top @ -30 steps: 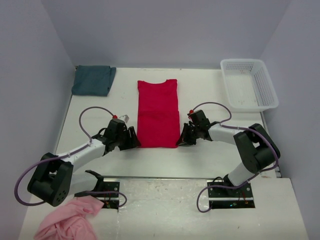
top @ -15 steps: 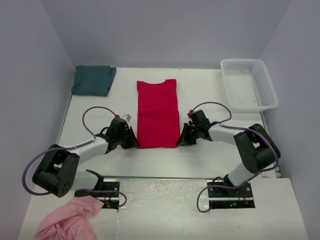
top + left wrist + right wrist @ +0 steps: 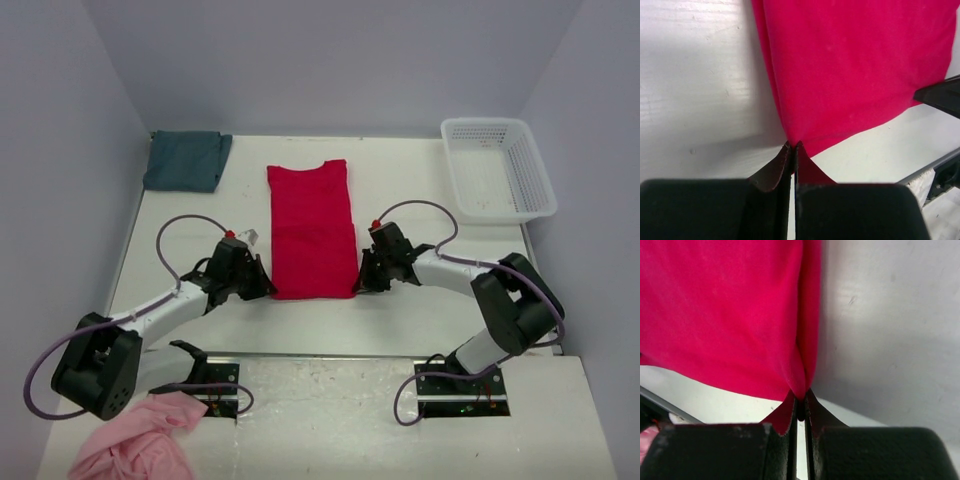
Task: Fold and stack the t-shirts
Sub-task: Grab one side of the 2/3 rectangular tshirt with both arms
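The red t-shirt (image 3: 312, 228) lies as a long narrow strip in the middle of the table, collar end far, hem near. My left gripper (image 3: 268, 289) is shut on the hem's near left corner; in the left wrist view (image 3: 794, 145) the red cloth (image 3: 855, 70) runs straight into the closed tips. My right gripper (image 3: 358, 287) is shut on the near right corner, and in the right wrist view (image 3: 801, 394) the red fabric (image 3: 725, 315) bunches between its tips. The teal t-shirt (image 3: 186, 160) sits folded at the far left corner.
A white mesh basket (image 3: 497, 168) stands at the far right of the table (image 3: 420, 190). A pink cloth (image 3: 140, 440) lies heaped by the left arm's base. Grey walls close in on the left, back and right.
The left gripper has closed on the hem's left corner. The red t-shirt has shifted a little to the left and its far end has slid slightly.
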Robot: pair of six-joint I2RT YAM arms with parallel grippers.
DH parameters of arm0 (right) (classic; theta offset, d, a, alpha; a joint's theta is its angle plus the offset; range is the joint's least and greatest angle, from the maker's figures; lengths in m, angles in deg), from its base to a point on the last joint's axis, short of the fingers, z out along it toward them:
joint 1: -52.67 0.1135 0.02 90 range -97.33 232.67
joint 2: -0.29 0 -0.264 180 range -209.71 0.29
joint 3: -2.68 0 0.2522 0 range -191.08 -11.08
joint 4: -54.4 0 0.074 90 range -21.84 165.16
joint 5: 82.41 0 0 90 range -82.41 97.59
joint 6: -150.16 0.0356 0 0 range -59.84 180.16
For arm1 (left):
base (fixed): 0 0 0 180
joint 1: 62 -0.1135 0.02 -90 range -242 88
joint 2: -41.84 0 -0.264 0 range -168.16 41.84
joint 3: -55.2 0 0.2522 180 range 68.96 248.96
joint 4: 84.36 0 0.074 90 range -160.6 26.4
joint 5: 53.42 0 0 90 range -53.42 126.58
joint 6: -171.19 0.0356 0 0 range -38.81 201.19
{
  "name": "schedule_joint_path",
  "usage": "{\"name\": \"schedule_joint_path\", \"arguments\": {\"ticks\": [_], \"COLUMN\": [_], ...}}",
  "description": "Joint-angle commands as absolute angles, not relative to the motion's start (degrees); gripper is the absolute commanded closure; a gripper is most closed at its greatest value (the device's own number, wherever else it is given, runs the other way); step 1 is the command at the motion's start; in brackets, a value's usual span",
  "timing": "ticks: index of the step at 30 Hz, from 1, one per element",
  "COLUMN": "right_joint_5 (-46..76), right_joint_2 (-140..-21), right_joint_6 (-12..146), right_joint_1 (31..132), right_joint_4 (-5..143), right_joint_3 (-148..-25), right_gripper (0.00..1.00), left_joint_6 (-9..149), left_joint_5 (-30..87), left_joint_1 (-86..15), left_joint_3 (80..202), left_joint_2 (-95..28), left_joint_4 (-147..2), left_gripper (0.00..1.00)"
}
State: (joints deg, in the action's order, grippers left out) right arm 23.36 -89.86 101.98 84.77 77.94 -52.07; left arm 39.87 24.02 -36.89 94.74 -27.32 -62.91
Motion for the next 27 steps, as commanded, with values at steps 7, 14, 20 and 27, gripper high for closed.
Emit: {"name": "schedule_joint_path", "arguments": {"ticks": [7,14,20,27], "right_joint_5": [8.03,5.13,3.28,-0.31], "right_joint_2": [-75.49,-61.51,-52.90,-48.05], "right_joint_6": [102.52,105.94,108.40,112.26], "right_joint_1": [95.11,99.69,102.76,108.12], "right_joint_4": [91.88,97.77,102.34,106.47], "right_joint_3": [-51.61,-47.21,-44.22,-44.21], "right_gripper": [1.00,1.00,1.00,1.00], "left_joint_6": [37.25,30.93,29.07,29.25], "left_joint_5": [25.32,28.32,29.55,31.04], "left_joint_1": [-32.39,-26.23,-25.00,-25.08], "left_joint_3": [93.65,92.95,93.74,98.57], "left_joint_2": [-7.57,3.78,12.65,18.81], "left_joint_4": [-49.60,-41.25,-35.46,-29.47], "left_gripper": [1.00,1.00,1.00,1.00]}}
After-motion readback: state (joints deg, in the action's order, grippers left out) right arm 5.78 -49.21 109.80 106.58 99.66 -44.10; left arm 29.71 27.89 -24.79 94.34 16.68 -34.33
